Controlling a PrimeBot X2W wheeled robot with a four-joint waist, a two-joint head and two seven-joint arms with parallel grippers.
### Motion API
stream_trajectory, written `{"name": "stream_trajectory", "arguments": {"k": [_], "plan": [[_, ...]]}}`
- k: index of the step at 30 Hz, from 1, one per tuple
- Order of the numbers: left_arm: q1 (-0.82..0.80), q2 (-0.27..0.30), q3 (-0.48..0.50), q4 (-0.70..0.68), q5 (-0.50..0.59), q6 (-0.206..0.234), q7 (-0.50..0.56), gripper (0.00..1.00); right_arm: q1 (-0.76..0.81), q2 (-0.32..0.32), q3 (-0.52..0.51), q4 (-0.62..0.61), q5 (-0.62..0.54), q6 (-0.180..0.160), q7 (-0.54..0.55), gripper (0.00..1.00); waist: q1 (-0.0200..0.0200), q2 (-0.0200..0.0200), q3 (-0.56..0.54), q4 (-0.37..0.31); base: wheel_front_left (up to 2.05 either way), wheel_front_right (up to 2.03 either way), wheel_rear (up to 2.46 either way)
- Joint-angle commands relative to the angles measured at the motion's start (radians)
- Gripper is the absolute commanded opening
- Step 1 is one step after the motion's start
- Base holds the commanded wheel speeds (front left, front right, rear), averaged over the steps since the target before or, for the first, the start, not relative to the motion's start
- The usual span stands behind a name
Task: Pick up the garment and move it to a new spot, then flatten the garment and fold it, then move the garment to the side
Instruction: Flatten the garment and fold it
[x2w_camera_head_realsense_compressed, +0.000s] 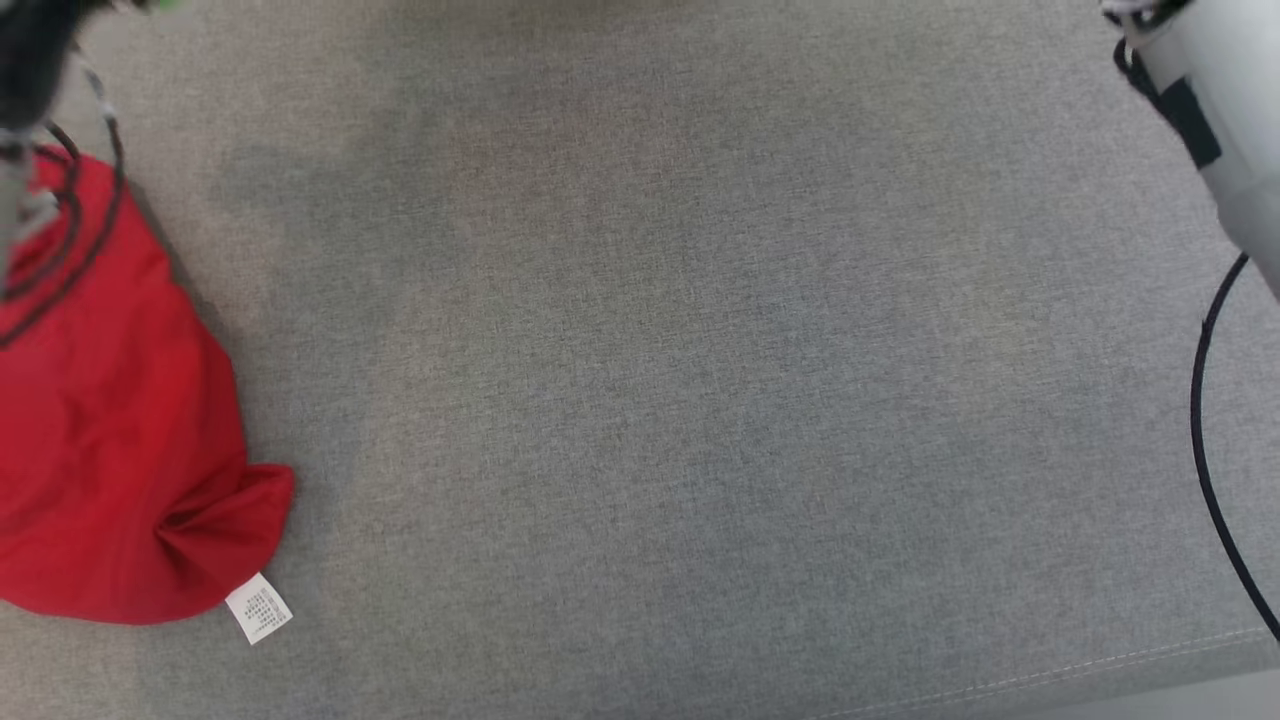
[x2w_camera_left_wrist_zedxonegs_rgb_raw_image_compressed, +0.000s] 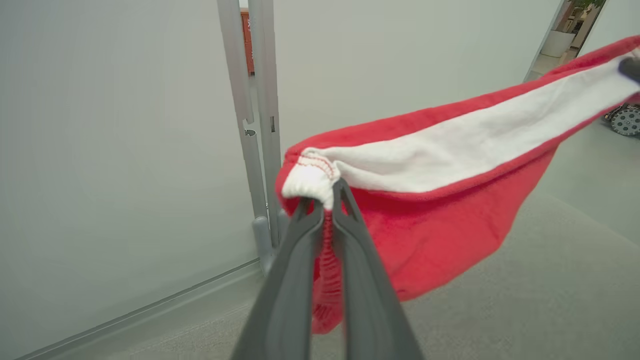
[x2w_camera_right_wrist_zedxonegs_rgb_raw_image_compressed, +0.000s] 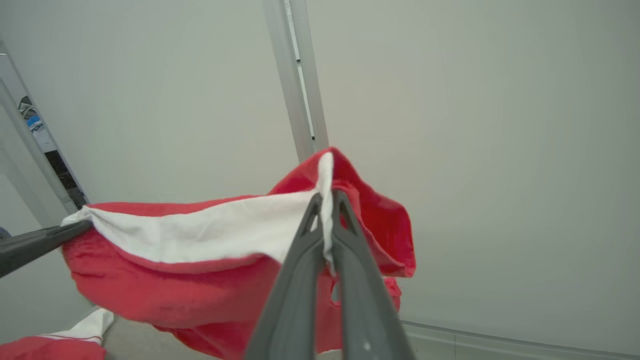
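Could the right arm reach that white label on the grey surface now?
Probably not: the right gripper is shut on the white band of the red garment, and the label lies far to the left.

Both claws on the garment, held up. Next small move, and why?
The left claw and right claw are each shut on an end of the white band; the garment sags between them, off the surface. So probably: lower both together, band kept taut, to lay it flat.

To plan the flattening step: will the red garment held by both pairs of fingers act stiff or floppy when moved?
Probably floppy: the red garment sags like a pouch between the left fingers and the right fingers. Likely light, since thin pinches on its white waistband carry it.
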Motion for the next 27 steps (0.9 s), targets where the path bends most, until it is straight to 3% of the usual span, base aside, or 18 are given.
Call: {"name": "stream_trajectory", "arguments": {"k": [1, 8, 15, 21, 27], "plan": [[0.05, 0.01, -0.034, -0.012, -0.017, -0.002, -0.023, 0.0, 0.046, -0.018, 0.019, -0.013, 0.014, 0.0, -0.016, 0.0, -0.0001, 0.0, -0.014, 0.0, 0.0, 0.0, 0.0], [0.288, 0.084, -0.233, -0.13, -0.084, -0.001, -0.115, 0.0, 0.305, -0.146, 0.158, -0.125, 0.074, 0.0, -0.006, 0.0, -0.0001, 0.0, -0.105, -0.005, 0.0, 0.0, 0.0], [0.552, 0.161, -0.341, -0.287, -0.177, 0.016, -0.06, 0.0, 0.576, -0.291, 0.263, -0.255, 0.165, 0.0, 0.113, 0.0, -0.0001, 0.0, -0.227, -0.009, 0.0, 0.0, 0.0], [0.704, 0.223, -0.389, -0.491, -0.292, 0.092, 0.055, 0.0, 0.721, -0.415, 0.325, -0.394, 0.202, 0.0, 0.27, 0.0, -0.0001, 0.0, -0.318, -0.016, 0.0, 0.0, 0.0], [0.795, 0.255, -0.447, -0.672, -0.317, 0.168, 0.111, 0.0, 0.851, -0.565, 0.294, -0.561, 0.204, 0.0, 0.351, 0.0, -0.0001, 0.0, -0.348, -0.005, 0.0, 0.0, 0.0]]}}
